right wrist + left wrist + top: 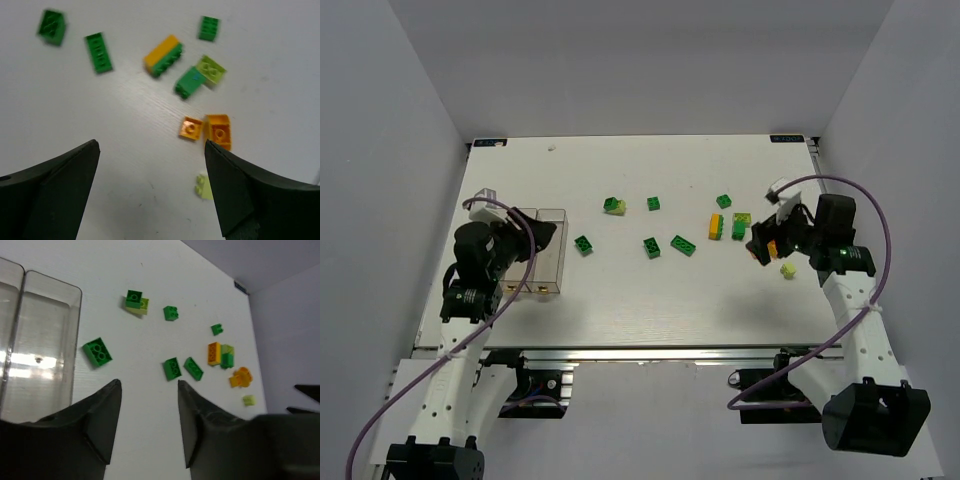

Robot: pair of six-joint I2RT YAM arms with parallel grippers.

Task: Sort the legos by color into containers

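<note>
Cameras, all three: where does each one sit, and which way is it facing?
Top external: high behind the arms, looking down on the table; both arms show, containers at left.
Left wrist: on the left arm, facing across the table to the scattered legos; the open left end effector fills the bottom.
Right wrist: on the right arm, looking down at the orange bricks; the open right end effector frames them.
Shared: both wrist views show the orange-and-green stacked brick.
</note>
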